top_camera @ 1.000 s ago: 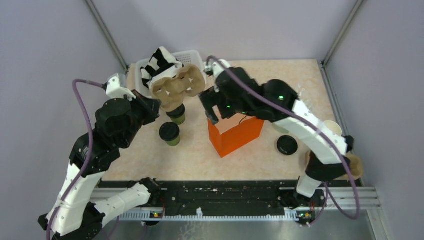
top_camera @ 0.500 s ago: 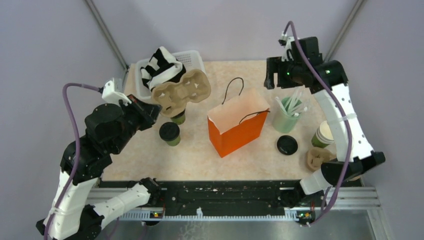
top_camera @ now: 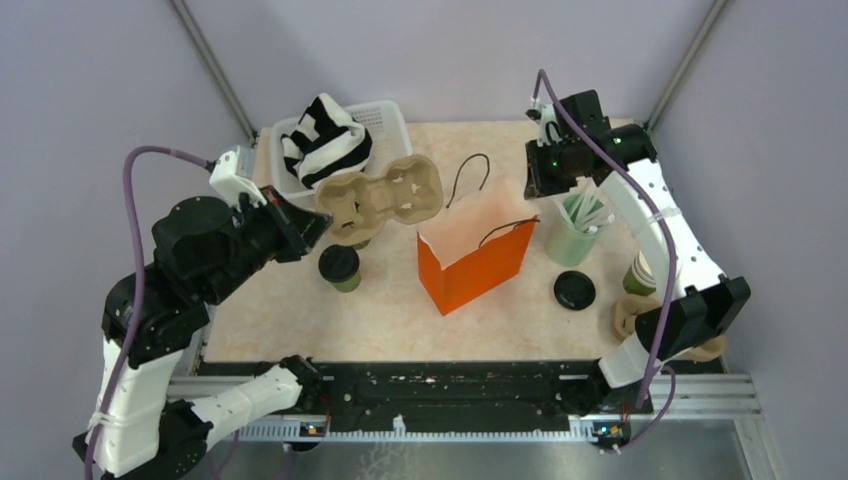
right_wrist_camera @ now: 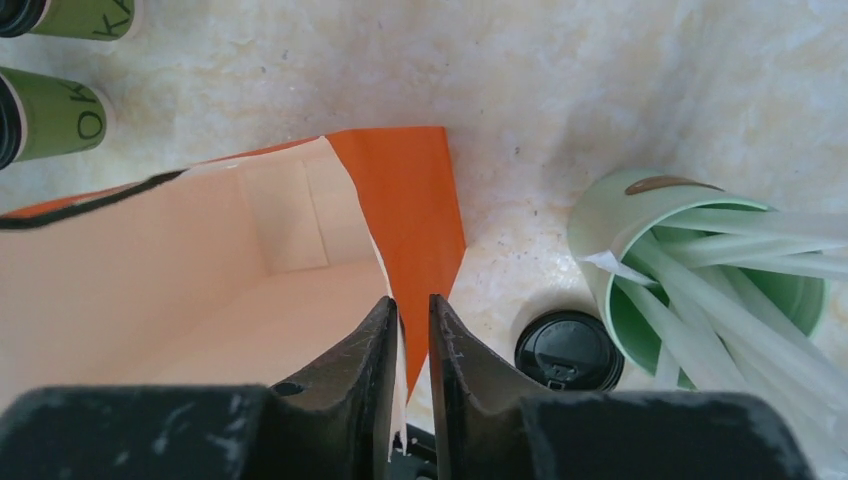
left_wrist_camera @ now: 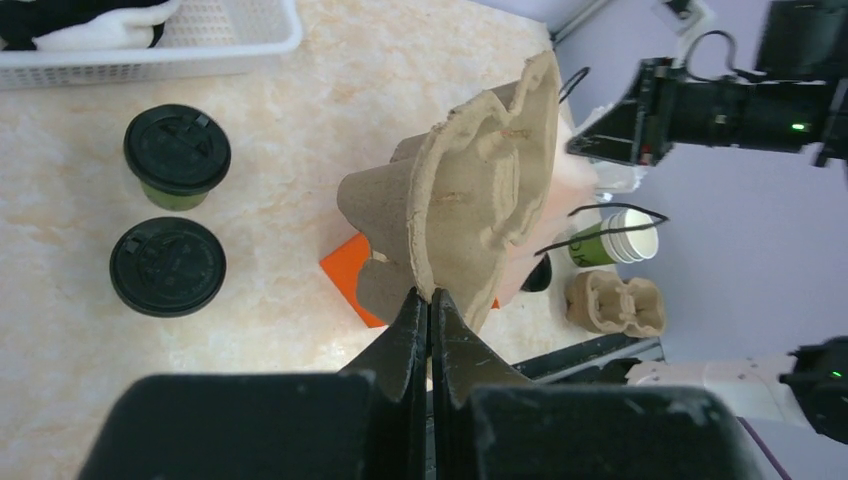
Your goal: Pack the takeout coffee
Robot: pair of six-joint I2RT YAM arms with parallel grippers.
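Two dark green takeout coffee cups with black lids stand left of the orange paper bag. One cup is in plain sight. The other cup is partly under a brown pulp cup carrier. My left gripper is shut on that carrier's rim and holds it in the air beside the bag's open mouth. My right gripper is at the bag's right rim. Its jaws stand narrowly apart astride the side wall.
A mint tumbler of white straws stands right of the bag, with a loose black lid in front of it. Stacked lidless green cups and a second carrier sit near the right edge. A white basket holding a striped cloth is at the back.
My right arm left the bag's middle, swung to the back right, then came down at the bag's right rim with its jaws narrowing. My left arm carried the carrier right, toward the bag.
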